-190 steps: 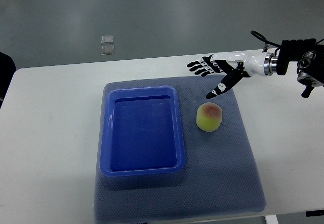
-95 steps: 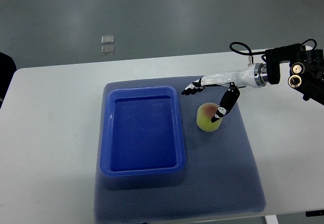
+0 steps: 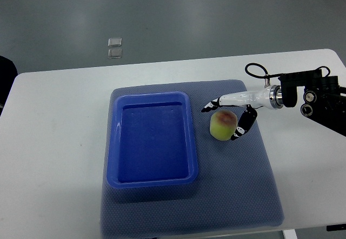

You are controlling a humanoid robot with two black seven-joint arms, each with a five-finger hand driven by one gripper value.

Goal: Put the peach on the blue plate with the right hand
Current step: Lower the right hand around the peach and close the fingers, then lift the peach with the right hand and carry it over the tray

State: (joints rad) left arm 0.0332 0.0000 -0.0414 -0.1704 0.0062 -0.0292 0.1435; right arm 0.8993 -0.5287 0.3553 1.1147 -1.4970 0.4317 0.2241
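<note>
Nearest the camera: a grey mesh mat (image 3: 238, 196) spread over the white table (image 3: 54, 141), carrying everything that matters. On the mat's left part, a deep blue rectangular tray (image 3: 114, 141), the task's "blue plate", holding nothing. Just right of the tray, apart from its wall, a peach (image 3: 223, 125), yellow-green with a reddish patch on top, sitting squat and flat-based on the mat, not yet lifted.

Around the peach, the right hand (image 3: 233, 115), reaching in from the right edge: fingers (image 3: 210, 106) arched over the far side, the thumb (image 3: 241, 128) down by the near-right flank. Spread and bracketing the fruit, not clenched; contact too fine to judge, so best read as unclosed with nothing held. Left hand nowhere in view.

Likely light and smooth-skinned, probably a firm model fruit rather than soft flesh, though impossible to confirm. Rounded flanks apt to slip from thin fingertips; best taken across the widest middle, thumb opposing fingers, with moderate squeeze and a lift clear of the tray's raised wall.

Farther off, beyond the table, two small clear squares (image 3: 114, 48) on the grey floor.
</note>
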